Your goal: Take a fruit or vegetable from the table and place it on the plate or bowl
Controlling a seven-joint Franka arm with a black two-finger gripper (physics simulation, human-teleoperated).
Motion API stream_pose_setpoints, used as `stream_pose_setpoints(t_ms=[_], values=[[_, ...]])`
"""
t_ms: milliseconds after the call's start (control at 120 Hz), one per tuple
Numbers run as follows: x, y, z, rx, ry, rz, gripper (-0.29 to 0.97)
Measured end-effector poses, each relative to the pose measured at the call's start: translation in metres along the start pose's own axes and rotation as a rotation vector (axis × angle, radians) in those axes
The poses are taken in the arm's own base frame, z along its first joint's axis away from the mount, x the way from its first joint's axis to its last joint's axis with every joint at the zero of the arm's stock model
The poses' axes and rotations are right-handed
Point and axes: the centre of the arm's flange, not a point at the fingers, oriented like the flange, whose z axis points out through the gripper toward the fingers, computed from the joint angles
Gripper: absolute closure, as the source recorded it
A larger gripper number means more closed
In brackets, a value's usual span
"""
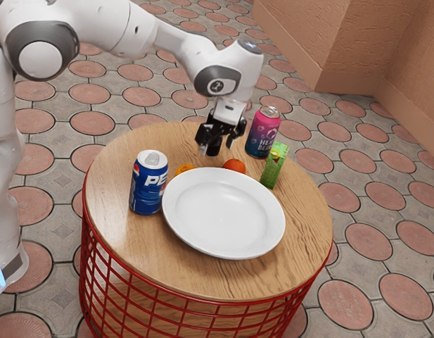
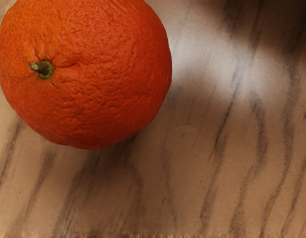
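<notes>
An orange [image 1: 234,165] with a green stem sits on the round wooden table [image 1: 118,176], just beyond the far rim of the white plate [image 1: 223,211]. In the wrist view the same orange [image 2: 83,72] rests on the wood grain, close under my hand and off to one side. My black gripper [image 1: 219,146] hangs open just above the table, slightly behind the orange and toward the exterior view's left of it, holding nothing. A second, smaller orange-coloured fruit [image 1: 184,169] lies partly hidden behind the plate's rim beside the blue can.
A blue Pepsi can [image 1: 148,182] stands at the plate's left in the exterior view. A pink can [image 1: 262,132] and a green carton [image 1: 273,165] stand to the right of the gripper. The table rests on a red wire base [image 1: 132,296].
</notes>
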Motion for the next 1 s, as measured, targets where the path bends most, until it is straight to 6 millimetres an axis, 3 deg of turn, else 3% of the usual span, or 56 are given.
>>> stream_pose_setpoints(t_ms=[1000], values=[[0.023,0.002,0.002,-0.009,0.049,0.013,0.0]])
